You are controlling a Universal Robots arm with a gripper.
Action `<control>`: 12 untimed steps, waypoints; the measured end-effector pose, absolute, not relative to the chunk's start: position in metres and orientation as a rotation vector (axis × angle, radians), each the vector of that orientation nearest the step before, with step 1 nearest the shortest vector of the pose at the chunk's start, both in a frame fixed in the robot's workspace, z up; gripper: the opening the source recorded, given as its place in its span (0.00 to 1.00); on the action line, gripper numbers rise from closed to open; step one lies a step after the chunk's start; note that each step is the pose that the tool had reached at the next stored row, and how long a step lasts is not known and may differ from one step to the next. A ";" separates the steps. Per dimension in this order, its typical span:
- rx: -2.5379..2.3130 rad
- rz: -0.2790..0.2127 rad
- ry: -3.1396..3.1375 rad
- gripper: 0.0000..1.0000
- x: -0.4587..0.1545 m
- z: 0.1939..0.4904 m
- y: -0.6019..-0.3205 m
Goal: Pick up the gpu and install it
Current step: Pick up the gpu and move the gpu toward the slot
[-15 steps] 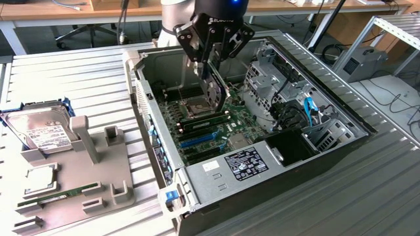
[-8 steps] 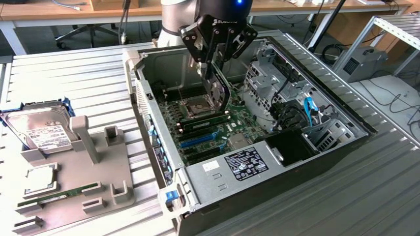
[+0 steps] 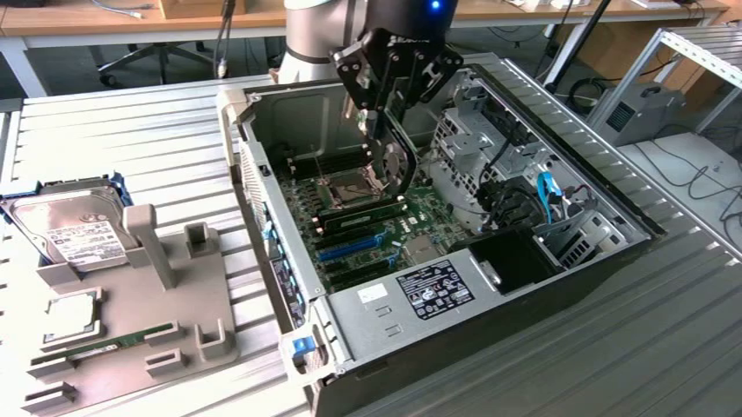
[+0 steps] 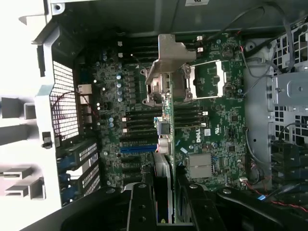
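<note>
A robotics lab — slatted metal bench (image 3: 116, 139), wooden desks (image 3: 69, 17), office chair (image 3: 151, 56).

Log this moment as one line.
hand: shut on graphics card | position: on edge over the motherboard, inside the open computer case

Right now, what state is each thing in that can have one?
gripper: shut on the gpu.
gpu: held on edge inside the case, above the motherboard, not in a slot.
computer case: on its side, side panel off, open.
hard drive: standing on edge, label facing the camera, outside the case.
RAM stick: lying in the grey holder, outside the case.
</note>
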State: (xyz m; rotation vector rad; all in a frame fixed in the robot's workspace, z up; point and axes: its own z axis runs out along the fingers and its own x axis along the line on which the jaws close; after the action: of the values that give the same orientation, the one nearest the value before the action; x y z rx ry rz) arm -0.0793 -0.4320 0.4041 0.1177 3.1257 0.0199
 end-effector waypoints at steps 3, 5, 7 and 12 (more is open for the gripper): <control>0.118 0.016 3.126 0.29 -0.072 0.402 -0.429; 0.118 0.013 3.126 0.29 -0.066 0.400 -0.427; 0.118 0.010 3.126 0.29 -0.061 0.398 -0.425; 0.118 0.003 3.125 0.29 -0.057 0.392 -0.421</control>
State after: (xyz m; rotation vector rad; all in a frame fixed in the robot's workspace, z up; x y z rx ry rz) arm -0.0565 -0.4209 0.3924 0.1177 3.1254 0.0028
